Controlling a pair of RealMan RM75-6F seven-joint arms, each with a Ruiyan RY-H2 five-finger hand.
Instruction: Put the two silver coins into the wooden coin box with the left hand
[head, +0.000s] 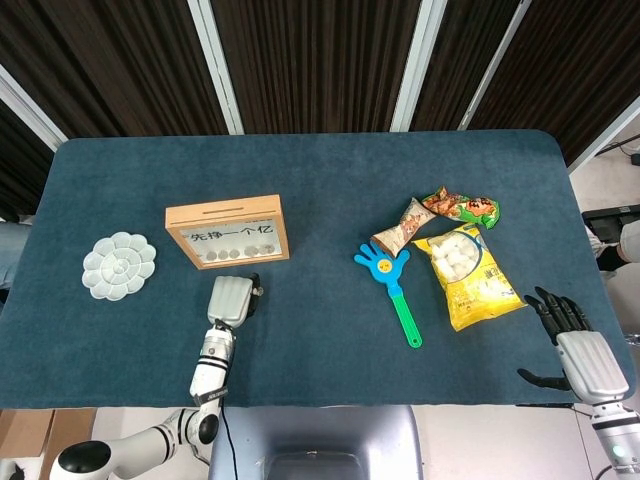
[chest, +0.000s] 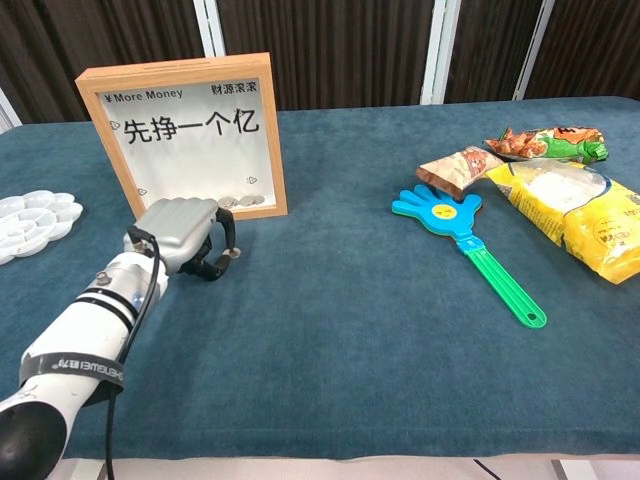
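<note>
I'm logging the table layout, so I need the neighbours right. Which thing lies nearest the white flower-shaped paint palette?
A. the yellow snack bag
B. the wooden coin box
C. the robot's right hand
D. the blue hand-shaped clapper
B. In the head view the wooden coin box stands just beside the paint palette on the left part of the table, while the clapper, yellow snack bag and right hand are all far across it.

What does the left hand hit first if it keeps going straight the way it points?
Most likely the wooden coin box. The left hand points up the table from its forearm, and the box's front stands just beyond its fingers. The gap looks small, though depth is hard to judge.
</note>
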